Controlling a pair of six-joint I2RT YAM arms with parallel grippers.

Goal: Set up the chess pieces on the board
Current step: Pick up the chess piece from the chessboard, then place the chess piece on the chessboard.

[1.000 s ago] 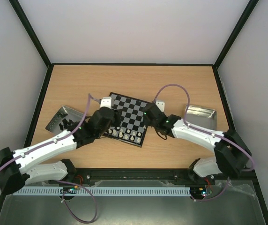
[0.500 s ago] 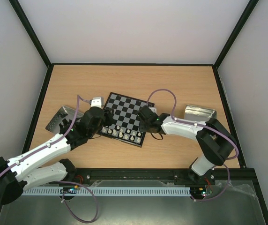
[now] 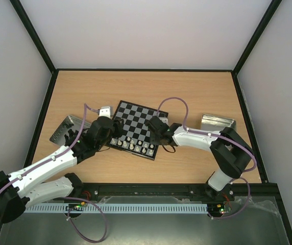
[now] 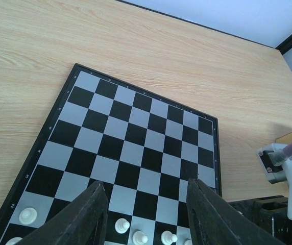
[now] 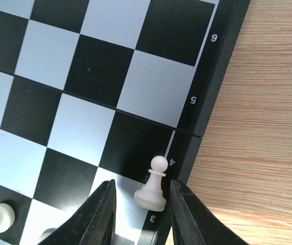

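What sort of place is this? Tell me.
Probably a robotics test cell: a wooden table boxed in by plain white panels, two arms bolted at its edge, a small chessboard between them.

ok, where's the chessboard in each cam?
Top external: board near picture centre, turned at an angle.
Left wrist: board fills the middle and lower left.
Right wrist: board covers the left, right rim showing.
Shared landmark: white pieces on its near rows.

Black and pale grey chequers on the board, black rim with white numerals. Cream-white pawn. Pale wood grain across the tabletop. Silver tray. Black left hand and right hand; white arms, purple cables.
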